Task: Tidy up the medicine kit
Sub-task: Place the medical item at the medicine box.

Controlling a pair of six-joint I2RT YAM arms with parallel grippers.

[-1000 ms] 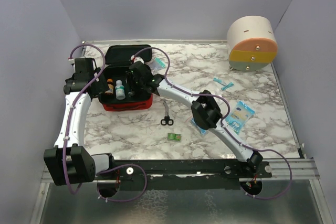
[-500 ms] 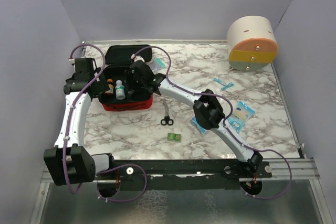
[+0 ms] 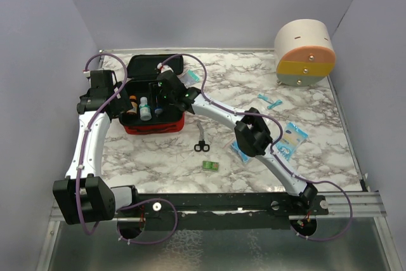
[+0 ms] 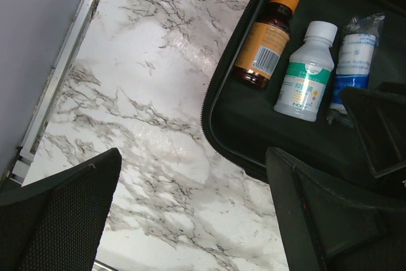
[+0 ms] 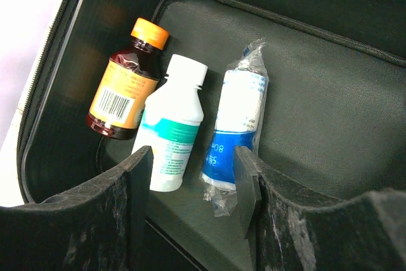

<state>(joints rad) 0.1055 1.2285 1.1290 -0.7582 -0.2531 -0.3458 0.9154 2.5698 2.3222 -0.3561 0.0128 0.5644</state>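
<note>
The red medicine kit (image 3: 154, 125) lies open at the back left, black inside, lid (image 3: 144, 65) folded back. In it lie a brown bottle with an orange cap (image 5: 124, 93), a white bottle with a green label (image 5: 173, 126) and a plastic-wrapped white-and-blue roll (image 5: 236, 118), side by side. My right gripper (image 5: 193, 179) is open and empty, low over the kit, its fingertips just short of the white bottle and the roll. My left gripper (image 4: 190, 214) is open and empty over the marble beside the kit's left rim (image 4: 216, 134).
Black scissors (image 3: 201, 143) and a small green packet (image 3: 210, 166) lie in front of the kit. Blue packets (image 3: 290, 138) and teal pieces (image 3: 269, 100) lie at the right. A teal packet (image 3: 193, 77) sits beside the lid. A round drawer container (image 3: 304, 53) stands at the back right.
My right gripper has risen a little over the kit. The left arm has not moved.
</note>
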